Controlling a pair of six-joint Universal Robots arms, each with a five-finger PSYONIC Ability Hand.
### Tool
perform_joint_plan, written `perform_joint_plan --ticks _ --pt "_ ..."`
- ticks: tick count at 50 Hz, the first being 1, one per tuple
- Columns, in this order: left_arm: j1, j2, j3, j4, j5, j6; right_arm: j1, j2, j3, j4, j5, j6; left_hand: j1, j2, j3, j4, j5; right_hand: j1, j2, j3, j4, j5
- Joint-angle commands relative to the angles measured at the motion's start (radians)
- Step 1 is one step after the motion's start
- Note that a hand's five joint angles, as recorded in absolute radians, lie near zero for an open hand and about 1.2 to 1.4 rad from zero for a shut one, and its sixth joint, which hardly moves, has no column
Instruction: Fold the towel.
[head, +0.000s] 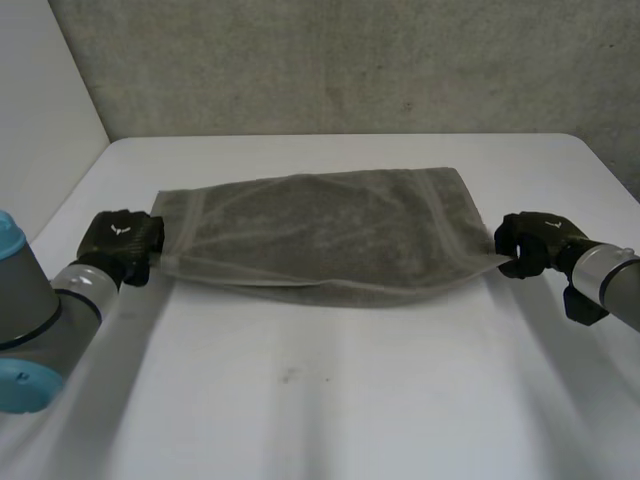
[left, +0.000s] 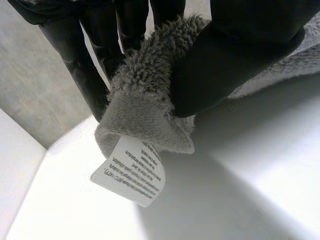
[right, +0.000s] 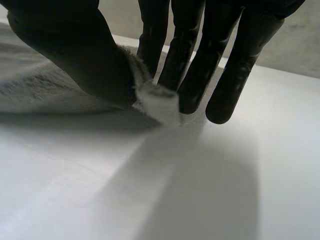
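- The towel (head: 320, 235) lies stretched across the middle of the frame and takes up the band of bench (head: 330, 400) between the two hands.
- The left robot hand (head: 122, 240) pinches a towel corner at centre left, and its arm blocks the lower left corner of the frame.
- The right robot hand (head: 530, 243) pinches a towel corner at centre right, and its arm blocks the right edge.
- Open bench surface runs across the lower half of the frame, between the two arms.
- A narrower open strip of bench lies above the towel and ends at the grey wall (head: 350, 60) along the top.
- A white panel (head: 40, 100) closes off the upper left.
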Motion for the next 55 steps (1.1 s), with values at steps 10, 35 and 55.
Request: perform_joint_plan --ticks 10,35,55 --pt "0.101 0.276 -0.099 -0.668 0.088 0.232 -0.204 -0.252 0.271 0.732 0.087 -1.038 0.204 0.179 0.18 0.179 0.197 0.422 0.217 0.211 0.204 0.252" --pt "0.121 -0.014 0.221 -0.472 0.231 0.017 0.1 -0.064 -0.135 0.26 0.197 -0.593 0.204 0.179 0.18 0.179 0.197 0.422 0.217 0.211 0.204 0.252" --pt "-0.034 -0.232 0.444 -0.233 0.033 -0.025 0.235 0.148 -0.382 -0.055 0.447 -0.506 -1.017 -1.043 -1.042 -1.043 -1.025 -0.8 -1.005 -1.011 -1.018 -0.969"
